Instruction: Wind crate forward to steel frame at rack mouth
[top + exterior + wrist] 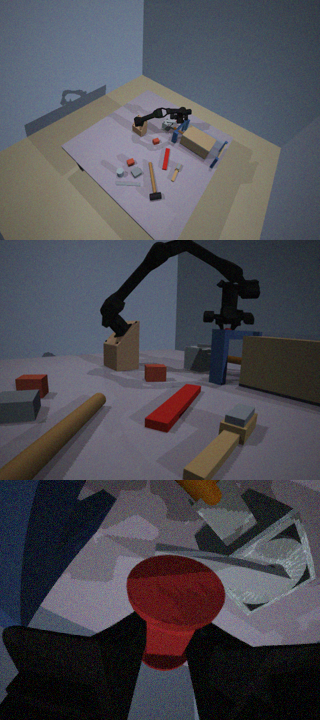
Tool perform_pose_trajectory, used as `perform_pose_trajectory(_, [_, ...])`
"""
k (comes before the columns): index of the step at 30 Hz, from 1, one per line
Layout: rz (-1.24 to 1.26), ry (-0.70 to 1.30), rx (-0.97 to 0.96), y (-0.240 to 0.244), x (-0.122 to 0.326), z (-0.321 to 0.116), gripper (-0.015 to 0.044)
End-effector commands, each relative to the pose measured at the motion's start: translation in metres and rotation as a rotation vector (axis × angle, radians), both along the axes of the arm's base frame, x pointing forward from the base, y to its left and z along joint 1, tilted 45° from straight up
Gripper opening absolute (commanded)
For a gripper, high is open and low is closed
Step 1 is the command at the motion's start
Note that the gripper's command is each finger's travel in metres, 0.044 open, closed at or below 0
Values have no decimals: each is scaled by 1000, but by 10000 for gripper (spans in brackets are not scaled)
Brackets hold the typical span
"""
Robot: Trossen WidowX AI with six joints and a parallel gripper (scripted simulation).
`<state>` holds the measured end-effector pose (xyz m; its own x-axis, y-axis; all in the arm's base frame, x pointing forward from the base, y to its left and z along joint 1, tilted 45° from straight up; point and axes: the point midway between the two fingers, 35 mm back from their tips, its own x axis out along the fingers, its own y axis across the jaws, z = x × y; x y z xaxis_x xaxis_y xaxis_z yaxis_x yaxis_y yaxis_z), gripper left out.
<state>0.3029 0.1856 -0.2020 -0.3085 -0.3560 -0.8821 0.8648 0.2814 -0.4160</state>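
Note:
My gripper (pixel 178 121) (pixel 227 328) (pixel 166 612) is shut on the red knob (pixel 175 595) of the winch handle, beside the blue frame's top. The handle's grey arm (pixel 225 560) reaches from under the knob across the round top of the winch (pixel 165 125) (pixel 191 357) (pixel 250 590). The key is hidden. The long tan crate (pixel 199 136) (pixel 279 366) sits flat, with a small gap between its front and the near blue frame (pixel 173 135) (pixel 217 356) (pixel 30 540). An orange-brown rod (pixel 178 130) (pixel 234 359) (pixel 200 487) lies between winch and crate. Clear panels are hard to make out.
A second blue frame (pixel 214 162) stands beyond the crate. Two orange-red blocks (pixel 155 141) (pixel 130 162), a red bar (pixel 166 158) (pixel 173 407), a mallet (pixel 153 178), a wooden-handled tool (pixel 175 175) (pixel 211 455), a grey block (pixel 136 172), a pale cylinder (pixel 119 172) and a pale strip (pixel 127 183) lie around.

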Motion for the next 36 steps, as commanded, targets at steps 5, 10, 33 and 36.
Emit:
perform_pose_trajectory(5, [7,18,26,18,-17,-15,0])
perform_pose_trajectory(10, [7,19,26,22,-23,-18,0])
perform_pose_trajectory(33, [7,20,28,37,-50,-27,0])
perform_pose_trajectory(36, [7,20,28,39,-55,-28,0])
